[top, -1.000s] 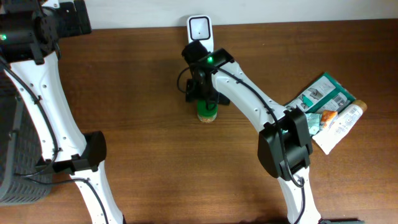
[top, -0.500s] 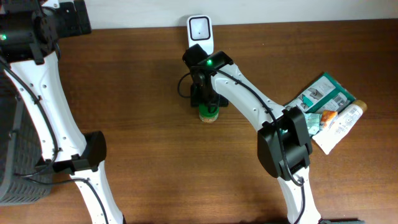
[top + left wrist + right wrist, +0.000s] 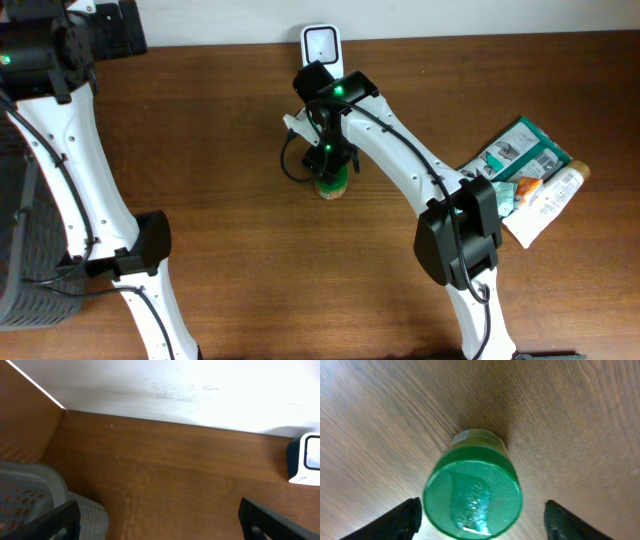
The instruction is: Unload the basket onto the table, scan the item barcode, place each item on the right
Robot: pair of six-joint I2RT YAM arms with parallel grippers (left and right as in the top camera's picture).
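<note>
At the far left a grey mesh basket (image 3: 18,250) sits at the edge of the wooden tabletop (image 3: 220,220). Just beside it, near the back corner by the white wall (image 3: 190,385), the left hand (image 3: 159,512) hovers with its fingers (image 3: 55,521) spread wide and nothing between them. Toward the middle, a white scanner (image 3: 320,45) stands at the back edge of the tabletop, its face also showing at the right rim of the left wrist view. In front of it, the green-capped bottle (image 3: 332,184) stands upright on the wood. The right hand (image 3: 328,155) is poised directly above the bottle, fingers apart on either side of the cap. In the right wrist view bare wood shows between the right-side finger and the cap, so the bottle is not clamped. Well to the right lies a small pile of packets (image 3: 525,175), a green-and-white pouch among them.
</note>
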